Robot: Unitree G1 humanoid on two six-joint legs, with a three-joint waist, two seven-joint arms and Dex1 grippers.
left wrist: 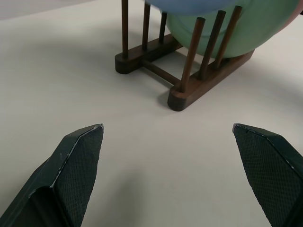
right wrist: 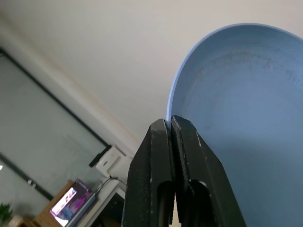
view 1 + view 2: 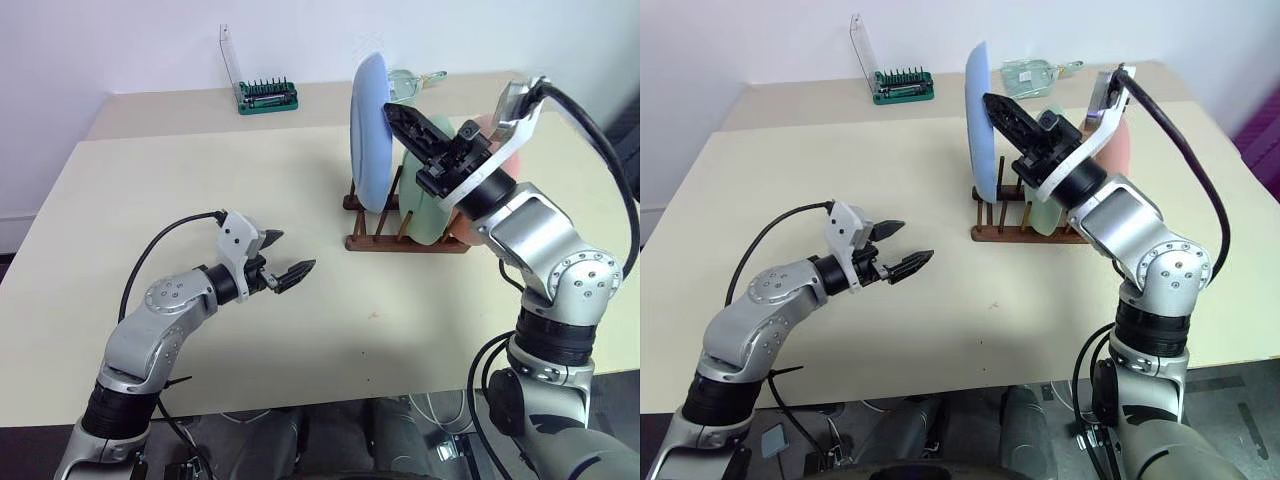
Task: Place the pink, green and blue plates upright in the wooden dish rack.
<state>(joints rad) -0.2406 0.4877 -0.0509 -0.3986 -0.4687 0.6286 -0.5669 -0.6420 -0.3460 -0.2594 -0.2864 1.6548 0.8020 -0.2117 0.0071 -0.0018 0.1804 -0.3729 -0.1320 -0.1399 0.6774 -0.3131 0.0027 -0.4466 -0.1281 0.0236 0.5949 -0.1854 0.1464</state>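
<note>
Tabletop (image 3: 200,180): blue plate (image 3: 368,130) upright on edge in R claw (image 3: 400,118); L claw (image 3: 285,258) wide.

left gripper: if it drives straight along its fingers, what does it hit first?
Likely the rack: the open left gripper looks over bare table at its near end, with the green plate just behind the pegs. How high it would strike is unclear.

Soft, even light is bathing the counter (image 3: 200,330); faint shadows are lying beneath the wooden dish rack (image 3: 405,243), and the left tool (image 1: 175,175) fingertips are blurring slightly.
</note>
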